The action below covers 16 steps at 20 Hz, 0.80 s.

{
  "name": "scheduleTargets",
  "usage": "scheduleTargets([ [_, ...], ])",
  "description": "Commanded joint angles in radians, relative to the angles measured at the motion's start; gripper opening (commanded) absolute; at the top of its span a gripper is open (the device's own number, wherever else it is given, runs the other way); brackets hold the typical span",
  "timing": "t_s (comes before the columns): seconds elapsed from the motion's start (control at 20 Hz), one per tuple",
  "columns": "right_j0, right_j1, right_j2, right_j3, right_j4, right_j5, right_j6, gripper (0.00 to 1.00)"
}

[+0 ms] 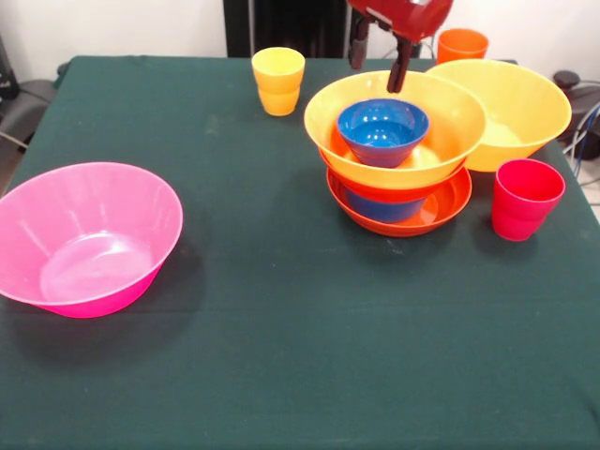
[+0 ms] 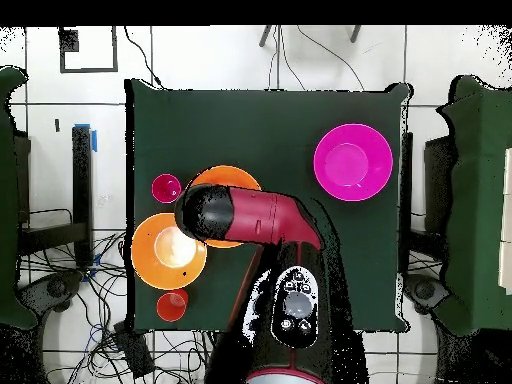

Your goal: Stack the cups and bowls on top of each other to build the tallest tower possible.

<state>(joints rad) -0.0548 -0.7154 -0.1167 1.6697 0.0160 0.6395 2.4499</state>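
The tower stands right of centre: a shallow red-orange bowl (image 1: 441,208) lowest, a small blue bowl (image 1: 384,207) in it, a second red-orange bowl, a large orange-yellow bowl (image 1: 450,117), and a second small blue bowl (image 1: 382,129) inside that. My gripper (image 1: 378,58) hangs open and empty just above the tower's far rim. From above, the arm covers most of the tower (image 2: 236,177). The other large orange-yellow bowl (image 1: 516,108) (image 2: 168,250) stands beside the tower. The pink bowl (image 1: 89,239) (image 2: 352,162) sits alone. Yellow cup (image 1: 278,80), orange cup (image 1: 462,44) (image 2: 172,305) and red-pink cup (image 1: 525,199) (image 2: 166,187) stand upright.
A dark green cloth covers the table (image 1: 281,356) (image 2: 270,120). The red-pink cup stands close to the table's right edge in the front view. Cables lie on the floor around the table in the overhead view (image 2: 60,290).
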Motion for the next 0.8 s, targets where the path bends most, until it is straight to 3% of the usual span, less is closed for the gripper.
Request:
scheduleTargets([
  [0.05,0.001,-0.051,0.039,-0.013,0.016,0.118,0.05,1.0],
  [0.5,-0.09,-0.132,0.066,-0.174,-0.021,0.394,-0.099,1.0],
  [0.65,-0.135,-0.135,0.091,-0.197,-0.034,0.415,-0.161,1.0],
  [0.8,-0.186,-0.114,0.115,-0.192,-0.058,0.369,-0.217,1.0],
])
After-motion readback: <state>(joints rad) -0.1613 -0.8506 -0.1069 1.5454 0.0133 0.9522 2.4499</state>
